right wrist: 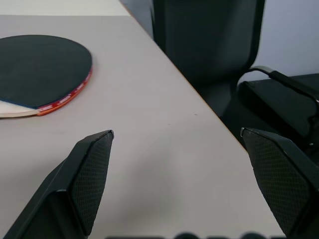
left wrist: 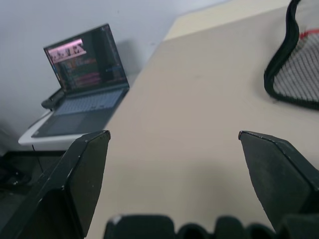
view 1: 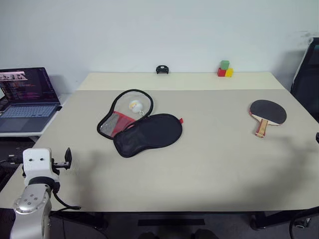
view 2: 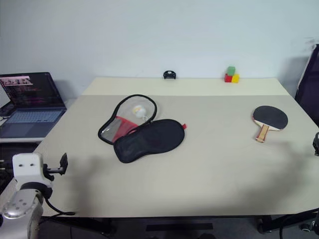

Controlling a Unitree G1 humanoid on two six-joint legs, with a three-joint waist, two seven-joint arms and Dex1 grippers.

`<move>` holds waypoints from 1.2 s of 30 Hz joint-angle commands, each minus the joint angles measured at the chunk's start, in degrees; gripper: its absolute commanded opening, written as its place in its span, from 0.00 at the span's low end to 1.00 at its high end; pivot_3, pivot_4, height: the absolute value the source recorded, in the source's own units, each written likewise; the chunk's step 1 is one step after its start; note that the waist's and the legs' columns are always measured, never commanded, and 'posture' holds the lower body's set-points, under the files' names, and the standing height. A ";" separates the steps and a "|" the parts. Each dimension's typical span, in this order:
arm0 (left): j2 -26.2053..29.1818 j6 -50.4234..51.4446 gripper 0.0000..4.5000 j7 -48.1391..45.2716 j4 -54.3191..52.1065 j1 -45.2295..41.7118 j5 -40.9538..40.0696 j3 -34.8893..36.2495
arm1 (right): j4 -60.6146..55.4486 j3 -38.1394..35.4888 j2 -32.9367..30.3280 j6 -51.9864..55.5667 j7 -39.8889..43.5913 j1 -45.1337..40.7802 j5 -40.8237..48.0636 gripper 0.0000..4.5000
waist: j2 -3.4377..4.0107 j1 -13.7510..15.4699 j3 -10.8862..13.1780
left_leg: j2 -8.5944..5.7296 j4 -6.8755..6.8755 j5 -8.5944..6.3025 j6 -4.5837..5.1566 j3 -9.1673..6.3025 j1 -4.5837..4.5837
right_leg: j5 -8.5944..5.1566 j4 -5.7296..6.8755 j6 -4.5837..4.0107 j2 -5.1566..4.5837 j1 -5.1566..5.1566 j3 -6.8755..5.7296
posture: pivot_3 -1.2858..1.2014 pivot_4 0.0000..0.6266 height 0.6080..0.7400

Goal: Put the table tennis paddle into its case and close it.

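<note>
From the head camera I see nothing done yet: the case (view 1: 141,127) lies unzipped and folded open mid-table, ahead and to the right of my left gripper (view 1: 64,159), which sits at the near left table (view 1: 199,169) edge. The table tennis paddle (view 1: 267,113) rests face-down far across at the right side, well apart from the case.

On my left wrist camera the fingers (left wrist: 82,169) stand spread wide, holding nothing; the case's mesh edge (left wrist: 299,74) is ahead, off to one side.

On my right wrist camera the right gripper (right wrist: 177,149) is also spread and empty, with the paddle (right wrist: 42,69) near, just ahead and untouched. Pickup, insertion and zipping all remain.
</note>
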 commanded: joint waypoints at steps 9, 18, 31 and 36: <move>0.83 -3.35 1.00 -2.50 3.30 -4.08 0.20 -2.05 | -2.70 0.27 -3.19 0.72 3.35 -3.64 0.25 0.99 | 0.01 0.02 0.00 | 0.00 0.00 0.00 0.00 0.00 0.01 | 0.00 0.01 0.00 0.00 0.01 0.00 | 0.52 0.24 1.00; 1.49 -5.78 1.00 -6.84 7.05 -7.66 -1.95 -1.90 | -7.30 -0.10 -2.49 4.60 8.86 -1.56 2.59 0.99 | 0.01 -0.01 0.00 | 0.00 0.00 0.00 0.00 -0.01 0.00 | 0.00 0.00 0.00 0.00 0.00 -0.01 | 0.52 0.24 1.00; 6.88 -6.99 1.00 -17.33 12.61 -14.64 -6.74 -3.14 | -34.95 0.86 7.77 23.49 12.67 6.06 9.14 0.99 | 0.02 0.33 0.00 | -0.01 0.00 -0.01 0.01 -0.10 -0.16 | 0.01 0.01 0.01 -0.03 -0.14 -0.09 | 0.52 0.24 1.00; 7.53 -3.96 1.00 -22.21 10.89 -19.36 -10.28 -5.32 | -53.26 4.11 12.22 35.58 12.01 7.80 13.23 0.99 | 0.02 0.29 0.00 | -0.01 0.02 -0.01 0.01 -0.12 -0.13 | 0.01 0.03 0.02 -0.04 -0.13 -0.09 | 0.52 0.24 1.00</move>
